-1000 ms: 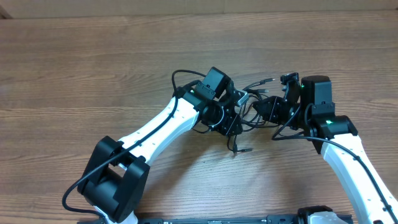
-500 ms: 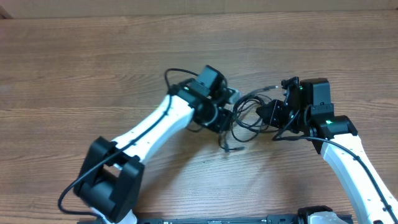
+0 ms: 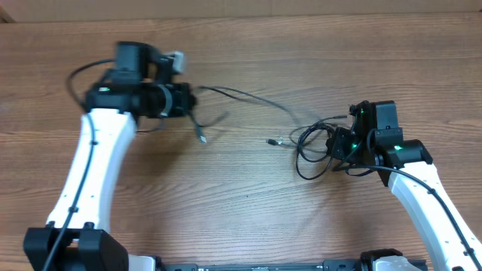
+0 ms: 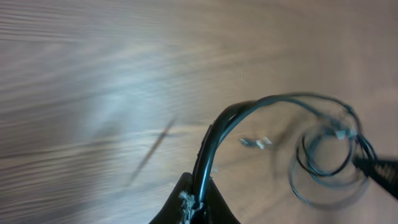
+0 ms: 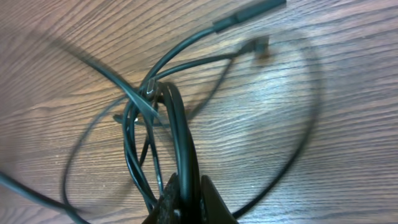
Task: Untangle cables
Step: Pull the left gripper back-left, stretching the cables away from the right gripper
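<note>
Thin black cables lie on the wooden table. My left gripper (image 3: 190,99) is at the far left, shut on two cable (image 3: 248,96) strands that stretch right toward the tangle; in the left wrist view the strands run up from between my fingers (image 4: 196,202). Two cable ends hang below it. My right gripper (image 3: 337,143) is shut on the looped bundle of cables (image 3: 310,147) at the right; in the right wrist view the loops (image 5: 149,124) fan out from my fingers (image 5: 186,196). A small plug (image 3: 273,141) lies between the two.
Bare wood table (image 3: 241,211) all round. The thicker robot wires run along each white arm (image 3: 90,165), (image 3: 429,203). The table's far edge is at the top.
My left gripper has swung far to the left from the middle, pulling two cable strands out of the tangle. The right gripper moved a little right and down, holding the remaining loops.
</note>
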Motion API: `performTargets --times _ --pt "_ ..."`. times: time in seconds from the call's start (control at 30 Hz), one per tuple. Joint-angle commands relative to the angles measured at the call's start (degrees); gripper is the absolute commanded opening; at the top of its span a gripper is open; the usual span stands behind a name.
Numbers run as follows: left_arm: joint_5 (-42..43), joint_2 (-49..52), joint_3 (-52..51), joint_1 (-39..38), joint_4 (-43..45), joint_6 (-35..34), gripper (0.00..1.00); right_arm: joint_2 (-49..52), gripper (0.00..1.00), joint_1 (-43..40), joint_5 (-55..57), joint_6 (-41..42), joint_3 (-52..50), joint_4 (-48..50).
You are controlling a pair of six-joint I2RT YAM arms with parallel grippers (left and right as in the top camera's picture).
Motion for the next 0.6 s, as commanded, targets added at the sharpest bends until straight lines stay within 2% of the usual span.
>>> performTargets --times 0.0,0.17,0.2,0.27,0.33,0.4,0.57 --pt "-0.74 -0.76 1.27 6.38 0.74 1.01 0.04 -0.04 0.04 0.00 1.90 0.26 1.81 0.26" --pt "-0.72 -0.76 1.27 13.27 3.30 -0.44 0.06 -0.04 0.04 0.00 1.88 0.26 1.81 0.26" --pt "-0.72 -0.76 1.27 14.19 3.54 -1.60 0.11 -0.04 0.04 0.00 1.88 0.26 1.81 0.28" --pt "-0.66 -0.76 1.27 15.39 3.63 -4.55 0.31 -0.04 0.04 0.00 1.88 0.26 1.81 0.28" --pt "0.00 -0.76 1.25 15.39 3.34 -5.27 0.45 -0.04 0.04 0.00 1.84 0.26 1.81 0.31" --pt "2.58 -0.74 1.20 14.69 3.04 -5.20 0.56 -0.04 0.04 0.00 1.68 0.26 1.81 0.31" --pt "6.75 -0.55 1.07 10.12 1.64 -3.32 0.58 -0.04 0.04 0.00 0.35 0.24 1.81 0.85"
